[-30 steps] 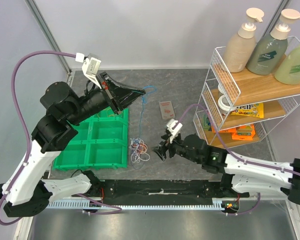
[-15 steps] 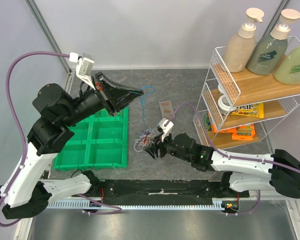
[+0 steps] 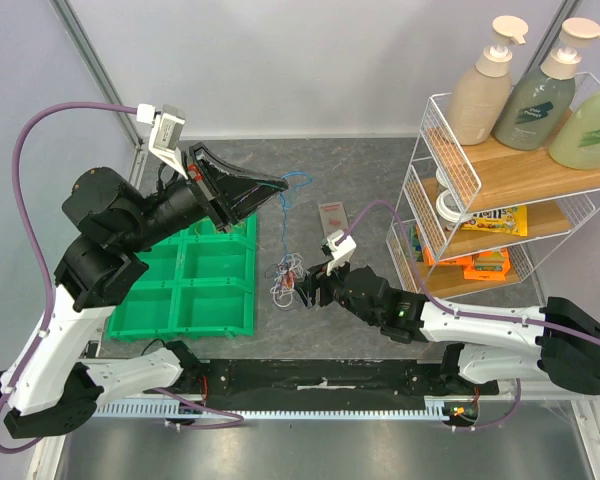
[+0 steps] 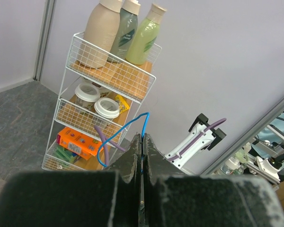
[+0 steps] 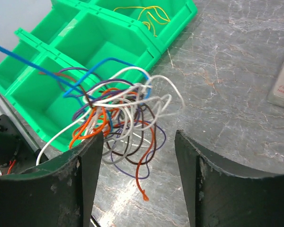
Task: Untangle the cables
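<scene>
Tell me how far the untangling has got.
Done: one yellow cable lies in the green bin. In hand: the left gripper is shut on a blue cable running from the tangle; the right gripper is open at it. Left: white, orange, purple cables knotted together.

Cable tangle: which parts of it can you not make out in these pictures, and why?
Top external: tangle strands too small to follow singly; right gripper overlaps its right side.
Right wrist: blue cable leaves the left edge; a white strand passes behind a finger.
Left wrist: left gripper fills the bottom; no tangle shows.
</scene>
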Controlling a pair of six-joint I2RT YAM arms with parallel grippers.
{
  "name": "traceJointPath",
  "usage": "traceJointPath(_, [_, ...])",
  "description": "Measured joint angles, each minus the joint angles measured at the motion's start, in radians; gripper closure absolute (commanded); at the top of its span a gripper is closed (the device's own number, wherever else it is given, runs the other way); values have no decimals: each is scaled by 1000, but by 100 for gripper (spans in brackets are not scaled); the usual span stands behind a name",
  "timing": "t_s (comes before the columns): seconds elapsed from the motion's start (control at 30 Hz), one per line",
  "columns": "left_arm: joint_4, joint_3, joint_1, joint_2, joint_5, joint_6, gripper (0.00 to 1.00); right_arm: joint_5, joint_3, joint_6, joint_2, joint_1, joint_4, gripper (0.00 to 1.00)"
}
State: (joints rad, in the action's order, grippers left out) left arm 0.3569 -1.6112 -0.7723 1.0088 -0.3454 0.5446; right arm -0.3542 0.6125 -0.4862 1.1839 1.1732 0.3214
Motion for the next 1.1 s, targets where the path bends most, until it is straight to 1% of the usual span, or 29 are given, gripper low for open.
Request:
traceJointPath(0.17, [-1,0,0,0,-2,6,98,1,2,-22,5,0,-6,30])
traceJointPath(0.2, [-1,0,0,0,-2,6,98,5,2,-23,5,1,-5,32])
traceJointPath(0.3, [-2,0,0,0,-2,8,98,21,2,-19,2,1,3,43])
traceJointPath(0.37, [-8,0,0,0,-5,12,98,32,2,-13,0,1,21,55])
traceJointPath(0.43, [-16,0,0,0,-5,14,98,42,2,-9,0,1,39,75])
traceJointPath(0.5, [-20,0,0,0,-6,15,98,44,2,-3,2,1,50,100])
traceJointPath(0.63, [-13,-5,0,3,-5,15,98,24,2,-3,27,1,66,100])
traceJointPath(0.77, [26,-87,0,34,-3,11,98,-89,3,-19,84,0,21,100])
traceJointPath(0.9, [63,-269,0,73,3,-10,98,-250,19,-55,219,-24,-113,100])
traceJointPath(0.97, [68,-356,0,80,5,-21,98,-296,18,-71,275,-43,-180,100])
traceJointPath(1.1, [68,-517,0,81,35,-53,98,-362,8,-104,307,-86,-288,100])
